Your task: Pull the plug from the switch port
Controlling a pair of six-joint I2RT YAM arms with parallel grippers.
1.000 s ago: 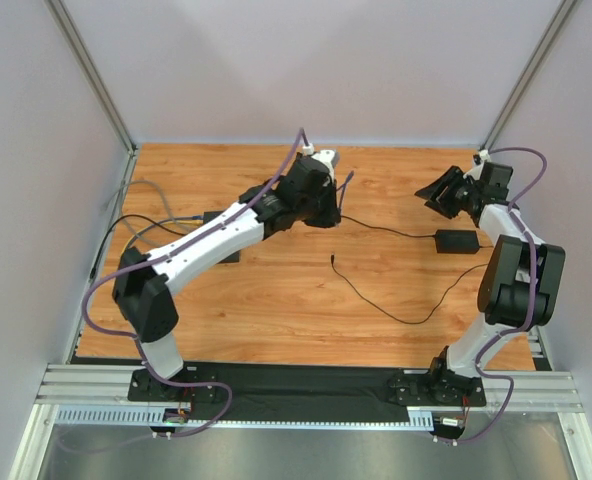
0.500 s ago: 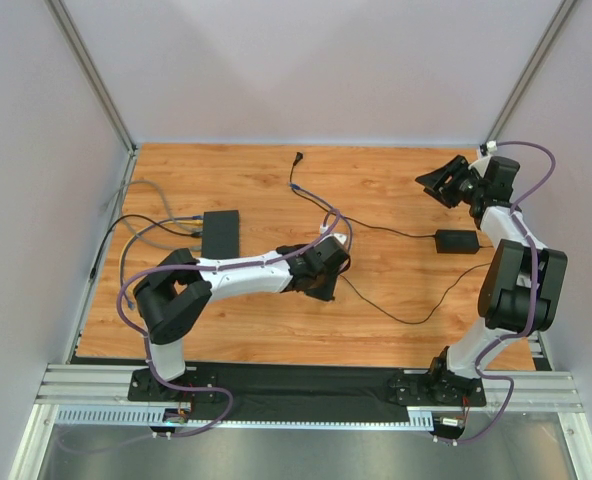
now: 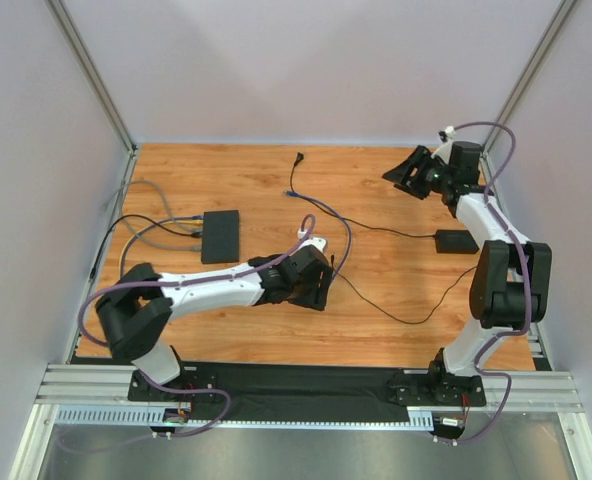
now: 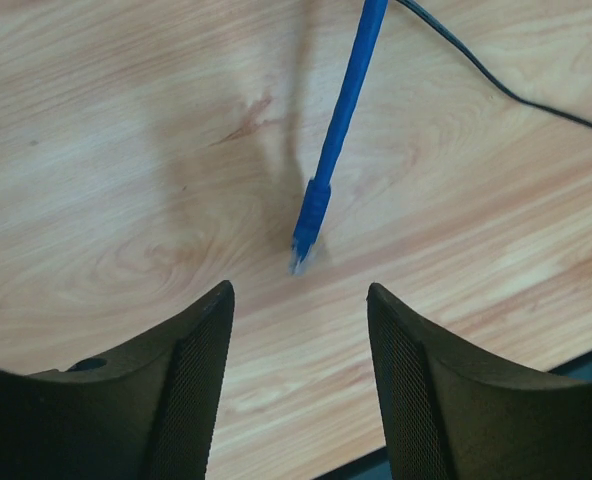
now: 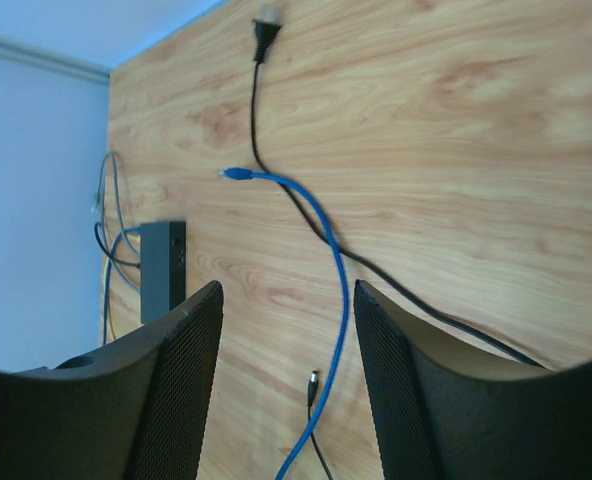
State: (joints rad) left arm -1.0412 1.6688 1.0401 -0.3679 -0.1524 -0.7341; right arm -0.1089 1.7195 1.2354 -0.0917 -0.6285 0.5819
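A blue network plug [image 4: 304, 245] lies loose on the light wooden tabletop [image 4: 126, 150], just ahead of the left gripper [image 4: 298, 295], whose black mesh-faced fingers [image 4: 201, 360] stand spread wide with nothing between them. The plug's long axis runs almost straight away from the claw, tilting a little to the right. Its blue cable [image 5: 340, 285] trails toward the far side of the table, where a second blue plug [image 5: 234, 173] also lies free. The flat matte black rectangular switch box [image 3: 220, 235] sits well apart, to the left of that claw and nearer the left arm than the right, its long axis pointing away from the arm bases. The right gripper [image 5: 286, 295], likewise spread and empty, hangs raised over the far right of the table, near a small black adapter brick [image 3: 456, 241]. By the look of it, the blue cable has only been laid down and a plug has yet to be pulled from the box. Grey and black leads [image 3: 161, 225] reach the box's left side, but which sockets they fill cannot be made out. In the overhead view, the loose plug by the left wrist cannot be picked out.
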